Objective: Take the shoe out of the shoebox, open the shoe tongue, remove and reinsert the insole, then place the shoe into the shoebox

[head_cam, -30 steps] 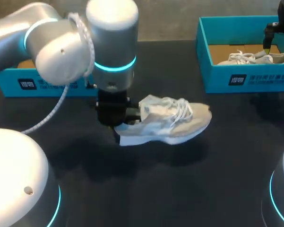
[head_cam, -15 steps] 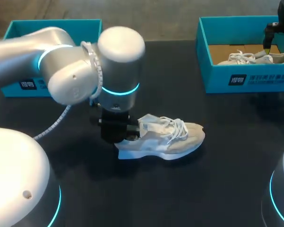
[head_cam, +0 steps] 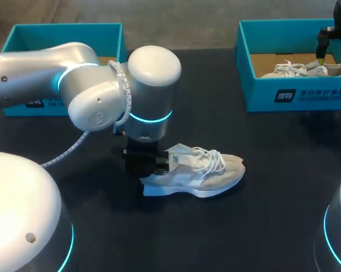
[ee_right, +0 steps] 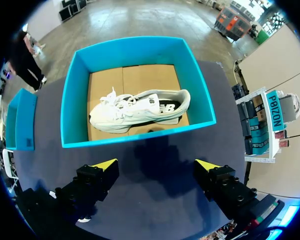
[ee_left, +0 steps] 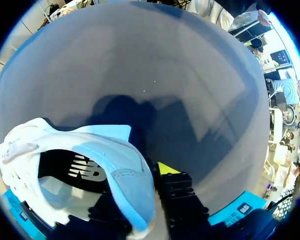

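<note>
Lowered the shoe (head_cam: 201, 170) so it's sitting mid-worktop (head_cam: 261, 215) now, my left hand (head_cam: 150, 165) clamped on its heel, long axis running out to the right, toe aimed toward my right hand (ee_right: 154, 167), which hangs open well off over the right shoebox (head_cam: 261, 93)

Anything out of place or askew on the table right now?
Nothing spilled or damaged. The shoe stands sole-down on the table, heel in the left gripper. A second shoe sits sole-down in the right shoebox.
</note>
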Motion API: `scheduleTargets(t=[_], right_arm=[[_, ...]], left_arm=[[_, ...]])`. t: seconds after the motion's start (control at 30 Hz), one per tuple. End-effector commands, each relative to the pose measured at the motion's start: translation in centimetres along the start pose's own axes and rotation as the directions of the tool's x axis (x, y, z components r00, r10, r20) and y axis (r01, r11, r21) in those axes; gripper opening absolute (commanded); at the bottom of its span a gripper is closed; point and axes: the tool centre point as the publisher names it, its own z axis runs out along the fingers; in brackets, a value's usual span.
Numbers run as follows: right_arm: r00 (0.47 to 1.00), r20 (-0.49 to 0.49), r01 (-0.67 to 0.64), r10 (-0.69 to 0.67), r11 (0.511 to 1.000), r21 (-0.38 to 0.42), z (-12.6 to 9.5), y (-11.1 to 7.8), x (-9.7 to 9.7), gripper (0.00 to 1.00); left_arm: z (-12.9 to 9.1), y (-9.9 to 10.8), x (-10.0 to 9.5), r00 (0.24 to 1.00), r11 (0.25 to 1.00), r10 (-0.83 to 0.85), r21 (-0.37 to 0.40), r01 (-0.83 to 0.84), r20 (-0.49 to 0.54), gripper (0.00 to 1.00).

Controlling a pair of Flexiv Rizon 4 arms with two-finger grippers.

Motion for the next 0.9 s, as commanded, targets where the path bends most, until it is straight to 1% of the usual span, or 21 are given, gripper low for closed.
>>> scheduleTargets(t=[0.03, 0.23, 0.3, 0.33, 0.43, 0.47, 0.53, 0.63, 0.77, 0.9], right_arm=[[1.0, 0.0, -0.002, 0.002, 1.0, -0.001, 0.0, 0.0, 0.0, 1.0], [1.0, 0.0, -0.002, 0.002, 1.0, -0.001, 0.0, 0.0, 0.0, 1.0], [1.0, 0.0, -0.002, 0.002, 1.0, -0.001, 0.0, 0.0, 0.0, 1.0], [1.0, 0.0, -0.002, 0.002, 1.0, -0.001, 0.0, 0.0, 0.0, 1.0], [1.0, 0.0, -0.002, 0.002, 1.0, -0.001, 0.0, 0.0, 0.0, 1.0], [1.0, 0.0, -0.002, 0.002, 1.0, -0.001, 0.0, 0.0, 0.0, 1.0], [1.0, 0.0, -0.002, 0.002, 1.0, -0.001, 0.0, 0.0, 0.0, 1.0], [1.0, 0.0, -0.002, 0.002, 1.0, -0.001, 0.0, 0.0, 0.0, 1.0], [1.0, 0.0, -0.002, 0.002, 1.0, -0.001, 0.0, 0.0, 0.0, 1.0], [1.0, 0.0, -0.002, 0.002, 1.0, -0.001, 0.0, 0.0, 0.0, 1.0]], left_arm=[[0.2, 0.1, -0.1, 1.0, 1.0, -0.002, 0.016, 0.001, 0.03, 1.0], [-2.3, -0.2, 0.1, 0.994, 0.999, -0.037, 0.033, 0.034, 0.1, 1.0], [-3.1, -0.3, 0.2, 0.993, 0.998, -0.056, 0.034, 0.053, 0.099, 1.0], [-3.6, -0.4, 0.3, 0.989, 0.997, -0.074, 0.043, 0.069, 0.128, 1.0], [-4.8, -0.3, 0.8, 0.975, 0.988, -0.143, 0.077, 0.132, 0.168, 1.0], [-5.1, -0.3, 1.0, 0.97, 0.982, -0.176, 0.095, 0.162, 0.167, 1.0], [-5.9, -0.2, 1.5, 0.945, 0.966, -0.247, 0.125, 0.225, 0.213, 1.0], [-6.7, -0.1, 2.3, 0.901, 0.929, -0.359, 0.188, 0.319, 0.245, 1.0], [-7.7, -0.1, 3.2, 0.818, 0.87, -0.486, 0.253, 0.422, 0.308, 1.0], [-8.3, -0.4, 3.8, 0.732, 0.805, -0.588, 0.335, 0.489, 0.345, 1.0]])
